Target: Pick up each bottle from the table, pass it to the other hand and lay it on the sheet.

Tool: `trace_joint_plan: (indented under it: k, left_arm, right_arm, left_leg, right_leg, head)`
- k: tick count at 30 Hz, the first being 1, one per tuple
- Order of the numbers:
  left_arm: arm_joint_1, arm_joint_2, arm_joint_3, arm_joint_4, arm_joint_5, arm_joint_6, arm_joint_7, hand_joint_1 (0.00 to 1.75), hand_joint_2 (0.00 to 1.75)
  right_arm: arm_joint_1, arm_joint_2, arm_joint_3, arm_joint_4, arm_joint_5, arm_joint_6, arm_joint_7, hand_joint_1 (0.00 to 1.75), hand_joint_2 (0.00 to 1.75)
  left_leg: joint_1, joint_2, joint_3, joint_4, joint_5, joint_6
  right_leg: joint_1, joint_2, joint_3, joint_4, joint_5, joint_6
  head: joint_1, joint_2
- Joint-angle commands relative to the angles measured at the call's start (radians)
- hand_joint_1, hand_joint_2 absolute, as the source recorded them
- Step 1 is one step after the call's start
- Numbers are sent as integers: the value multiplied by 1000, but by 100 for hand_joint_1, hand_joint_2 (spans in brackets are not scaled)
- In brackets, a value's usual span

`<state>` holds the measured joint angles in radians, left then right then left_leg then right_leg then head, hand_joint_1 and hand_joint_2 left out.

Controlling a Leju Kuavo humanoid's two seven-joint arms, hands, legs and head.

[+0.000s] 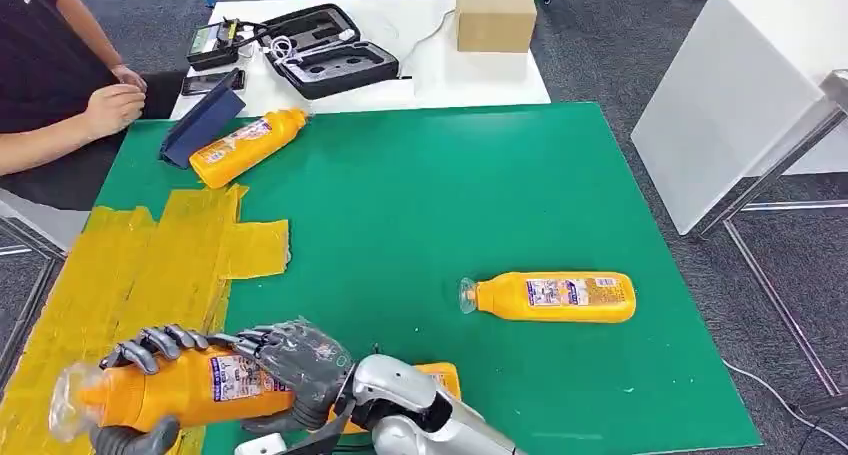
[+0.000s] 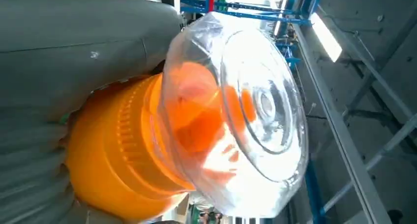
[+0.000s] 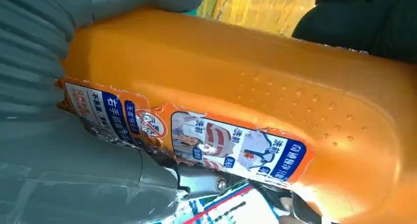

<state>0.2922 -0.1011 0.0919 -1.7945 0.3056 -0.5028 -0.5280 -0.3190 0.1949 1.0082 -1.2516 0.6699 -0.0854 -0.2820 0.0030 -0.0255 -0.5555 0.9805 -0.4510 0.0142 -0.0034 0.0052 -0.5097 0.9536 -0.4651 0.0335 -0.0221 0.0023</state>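
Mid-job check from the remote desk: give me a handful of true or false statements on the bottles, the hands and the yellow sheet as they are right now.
1. Both hands are on one orange bottle. True: the right hand wraps the held bottle around its body, and the left hand is at its capped end.
2. The held bottle's clear cap points toward the cardboard box. False: it points to the robot's left, over the yellow sheet.
3. Three other bottles lie on their sides on the green mat. True: the far bottle, the right bottle and one partly hidden under the right arm lie on the green mat.
4. A bottle already lies on the yellow sheet. False: no bottle lies on it.
5. The right bottle stands upright. False: it lies flat.
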Motion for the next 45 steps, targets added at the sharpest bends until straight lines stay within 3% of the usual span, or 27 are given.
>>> trace_joint_plan:
  k: [1, 2, 3, 4, 5, 6, 10, 11, 24, 26, 28, 30, 31, 33, 35, 36, 39, 45]
  left_arm:
    - [-21, -28, 42, 25, -17, -1, -8, 175, 175]
    - [-21, -28, 42, 25, -17, -1, -8, 175, 175]
    - [-22, -29, 43, 25, -20, 1, -9, 175, 175]
    - [-24, -30, 46, 23, -27, 4, -11, 175, 175]
    - [-27, -32, 46, 22, -36, 8, -13, 175, 175]
    - [-29, -31, 47, 20, -40, 9, -14, 175, 175]
    - [-32, -34, 64, 10, -58, 25, -24, 175, 175]
    - [-32, -35, 74, 4, -71, 36, -31, 175, 175]
    - [-78, -54, 179, -42, -257, 226, -127, 175, 175]
    - [-91, -54, 185, -66, -404, 355, -170, 175, 175]
    - [-104, -15, 128, -108, -691, 679, -170, 175, 175]
    - [-98, -3, 110, -81, -906, 844, -161, 175, 175]
    - [-87, 9, 108, -56, -1114, 938, -87, 175, 175]
    - [-74, 23, 83, -27, -1164, 996, -76, 175, 175]
    - [-57, 42, 76, 36, -1450, 1110, 44, 175, 175]
    - [-49, 62, 70, 80, -1510, 1124, 94, 175, 175]
    - [-19, 85, 89, 135, -1556, 1175, 128, 175, 175]
    - [-25, 86, 84, 121, -1553, 1162, 130, 175, 175]
  right_arm:
    - [23, -36, 22, -15, 10, -27, 34, 173, 175]
    - [23, -36, 22, -15, 10, -27, 34, 173, 175]
    - [26, -35, 11, -15, 1, -33, 38, 91, 175]
    - [27, -35, -3, -17, -8, -40, 41, 63, 175]
    - [25, -37, -17, -19, -15, -45, 45, 24, 175]
    - [22, -40, -39, -22, -25, -52, 49, 2, 175]
    - [25, -52, -99, -48, -51, -57, 42, 0, 175]
    - [27, -59, -111, -61, -52, -56, 42, 0, 0]
    - [52, -84, -148, -112, -45, -62, 41, 0, 0]
    - [57, -97, -146, -124, -41, -64, 43, 0, 0]
    - [62, -123, -137, -146, -36, -65, 47, 0, 0]
    - [68, -154, -126, -163, -41, -51, 52, 0, 0]
    - [70, -183, -114, -177, -47, -41, 53, 0, 0]
    - [83, -214, -118, -193, -58, -40, 43, 0, 0]
    - [80, -241, -109, -208, -58, -40, 38, 0, 0]
    - [79, -248, -110, -213, -58, -41, 38, 0, 175]
    - [129, -314, -117, -279, -53, -46, 32, 0, 175]
    - [126, -305, -116, -275, -53, -46, 32, 0, 175]
  left_leg:
    - [1, 1, 3, 0, -1, -1]
    - [1, 1, 1, -1, 0, 0]
    - [1, 1, 3, 0, -1, 0]
    - [1, 1, 2, -1, 0, 0]
    - [1, 1, 3, 0, 0, 0]
    - [1, 0, 2, 0, 0, 0]
    - [1, 0, 1, 0, 0, 0]
    - [1, 1, 2, 0, 0, 0]
    - [1, 1, 2, 0, 0, 0]
    - [1, 1, 1, 0, 0, 0]
    - [2, 0, 1, 1, 0, 0]
    - [1, -2, 0, 1, 0, 0]
    - [2, -2, 2, 0, 0, 0]
    - [1, 0, 4, -1, 0, 0]
    - [1, -1, 4, -2, 0, 0]
    - [0, -1, 4, -2, 0, 0]
    - [-2, 1, 5, -3, 0, 0]
    - [0, 1, 3, -1, -1, 0]
  right_leg:
    - [1, -1, 4, -2, -1, 0]
    - [1, -1, 2, -1, 0, 0]
    - [1, -1, 4, -2, 0, 0]
    - [1, -1, 3, -2, 0, 0]
    - [1, -2, 4, -2, 0, 0]
    - [1, -2, 3, -2, 0, 0]
    - [1, -2, 2, -1, 0, 0]
    - [1, -2, 4, -1, 0, 0]
    - [1, -1, 3, -1, 0, 0]
    - [1, -1, 2, -1, 0, 0]
    - [2, -2, 2, -1, 0, 0]
    - [1, -4, 2, -1, 0, 0]
    - [2, -4, 4, -2, -1, 0]
    - [1, -3, 6, -3, 0, 0]
    - [1, -4, 6, -4, -1, 0]
    - [0, -3, 5, -3, 0, 0]
    - [-1, -1, 5, -4, 0, 0]
    - [0, -2, 4, -2, -1, 0]
  head:
    - [0, 0]
    - [0, 0]
    - [0, 0]
    - [0, 0]
    - [0, 0]
    - [0, 0]
    - [0, 0]
    - [0, 0]
    - [0, 0]
    - [0, 0]
    - [0, 0]
    - [0, 0]
    - [0, 0]
    - [0, 0]
    - [0, 0]
    - [0, 0]
    - [0, 0]
    - [0, 0]
